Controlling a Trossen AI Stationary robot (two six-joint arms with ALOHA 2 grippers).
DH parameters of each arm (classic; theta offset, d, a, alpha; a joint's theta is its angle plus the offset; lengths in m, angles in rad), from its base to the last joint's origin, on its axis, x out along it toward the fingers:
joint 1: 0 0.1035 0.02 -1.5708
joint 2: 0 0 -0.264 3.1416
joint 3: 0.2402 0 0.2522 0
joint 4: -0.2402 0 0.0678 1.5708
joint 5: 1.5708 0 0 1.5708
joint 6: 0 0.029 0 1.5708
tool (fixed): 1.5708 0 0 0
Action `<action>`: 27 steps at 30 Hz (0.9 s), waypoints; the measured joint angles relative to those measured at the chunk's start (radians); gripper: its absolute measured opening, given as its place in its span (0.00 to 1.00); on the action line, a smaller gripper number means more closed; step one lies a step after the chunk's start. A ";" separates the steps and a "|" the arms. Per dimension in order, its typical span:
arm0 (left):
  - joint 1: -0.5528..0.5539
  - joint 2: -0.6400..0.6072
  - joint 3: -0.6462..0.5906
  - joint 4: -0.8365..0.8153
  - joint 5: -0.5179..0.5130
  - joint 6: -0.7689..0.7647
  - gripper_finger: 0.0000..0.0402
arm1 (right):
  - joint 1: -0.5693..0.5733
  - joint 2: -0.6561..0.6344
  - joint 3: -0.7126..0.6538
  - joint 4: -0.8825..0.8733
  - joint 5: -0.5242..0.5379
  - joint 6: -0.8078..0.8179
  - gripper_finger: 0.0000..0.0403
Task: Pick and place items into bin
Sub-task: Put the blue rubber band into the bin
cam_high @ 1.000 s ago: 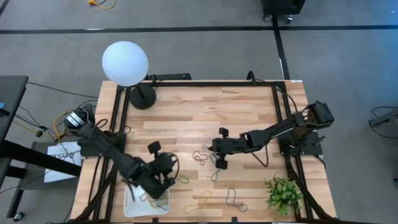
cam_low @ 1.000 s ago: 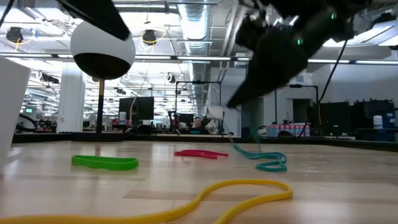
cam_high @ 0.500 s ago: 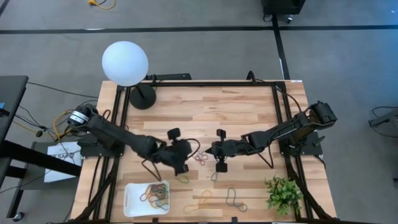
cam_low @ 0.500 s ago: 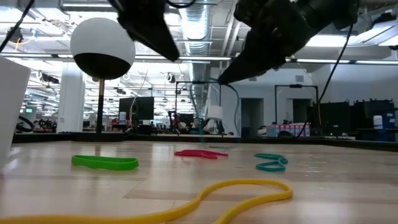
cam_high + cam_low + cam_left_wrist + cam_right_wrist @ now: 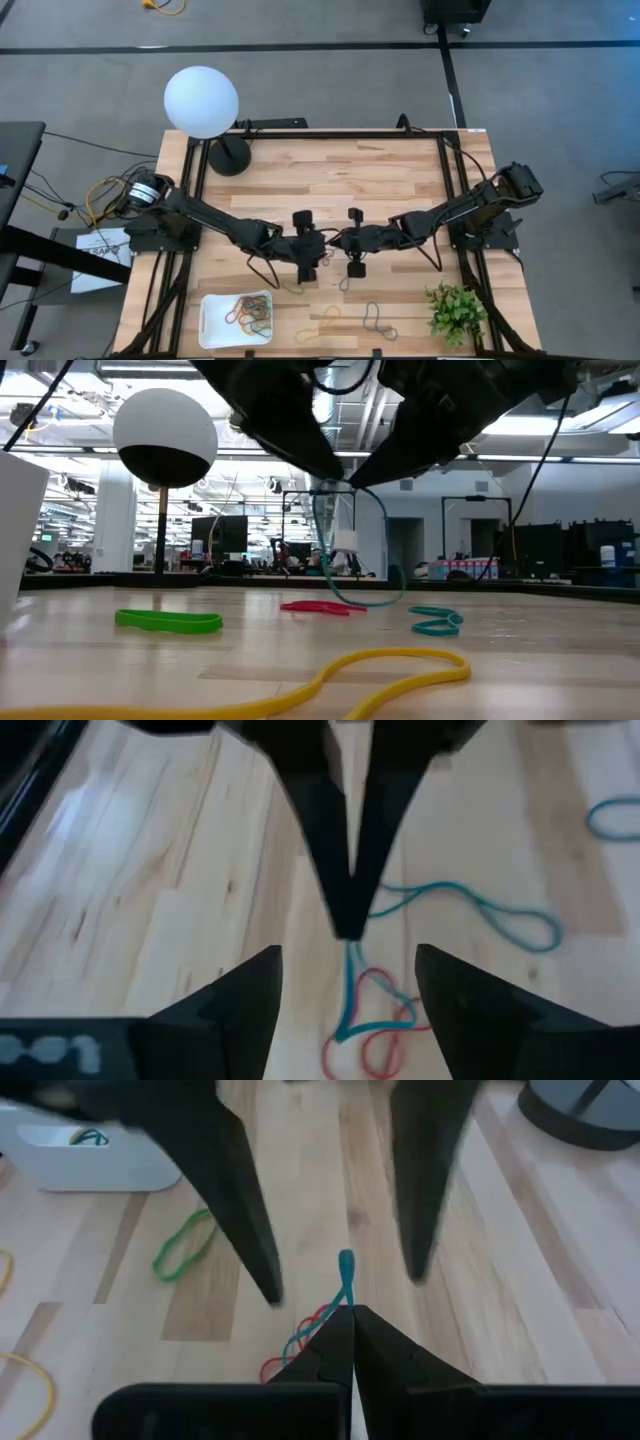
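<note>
The two grippers meet above the middle of the table (image 5: 330, 180), the left gripper (image 5: 312, 254) just beside the right gripper (image 5: 338, 243). The bin (image 5: 209, 318) sits at the front left edge, with rubber bands (image 5: 250, 310) in it.

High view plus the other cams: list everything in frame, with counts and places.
Slatted wooden table: one, light wood, under both arms.
Globe lamp on black stand: one, white, high view's upper left.
Shallow rectangular plastic tray: one, white, lower left, holding mixed-colour bands.
Loose thin rubber-band loops: several, green, yellow, red, teal, grey; table's lower half.
Held rubber-band loop: one, teal, pinched at table centre.
Leafy plant: one, green, lower right.
Left gripper: open, table centre, facing the right gripper.
Right gripper: shut on the held rubber-band loop.
</note>
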 joint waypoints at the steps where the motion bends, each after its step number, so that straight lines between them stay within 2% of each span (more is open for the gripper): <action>1: 0.002 0.006 0.000 -0.003 0.005 0.017 0.55 | 0.000 0.000 0.000 0.001 0.000 0.000 0.00; 4: 0.006 0.023 -0.001 0.000 0.008 0.046 0.53 | 0.000 0.000 0.000 0.001 0.007 0.000 0.00; 7: 0.005 0.028 -0.001 -0.001 0.002 0.049 0.45 | -0.002 0.000 0.000 -0.003 0.007 -0.001 0.00; 15: 0.006 0.026 -0.001 0.003 0.006 0.029 0.04 | -0.009 0.005 0.001 -0.022 0.008 0.010 0.03; 22: -0.002 0.024 0.001 -0.030 0.008 0.021 0.01 | -0.009 0.020 0.001 -0.040 0.009 0.004 0.18; 27: -0.053 0.008 0.106 -0.274 0.062 -0.094 0.00 | -0.009 0.020 0.001 -0.074 0.020 0.010 0.27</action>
